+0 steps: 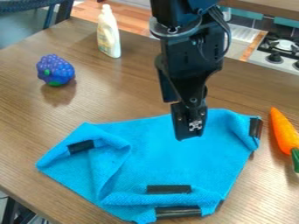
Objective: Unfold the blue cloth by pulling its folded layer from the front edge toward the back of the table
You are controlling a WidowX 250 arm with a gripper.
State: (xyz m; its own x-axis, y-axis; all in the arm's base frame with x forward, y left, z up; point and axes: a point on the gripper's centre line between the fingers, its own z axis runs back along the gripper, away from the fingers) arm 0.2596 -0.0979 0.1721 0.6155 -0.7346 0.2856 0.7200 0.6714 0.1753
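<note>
Over the blue cloth (158, 162) on the desk (116, 100), my claw (189, 131) hangs, open or closed I can't tell. I'd judge it partway: corners turned over, broad middle unfolded.

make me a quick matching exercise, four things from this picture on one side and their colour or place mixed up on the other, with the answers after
Things
1. bottle
2. carrot
3. cloth
4. bumpy toy

Colours and places
A. orange with a green end, at the right of the picture
B. purplish blue with green spots, toward the left of the picture
C. white, upright near the far edge of the table
D. bright blue, partly folded over, below the claw in the picture

Right pairs: 1-C, 2-A, 3-D, 4-B
</note>
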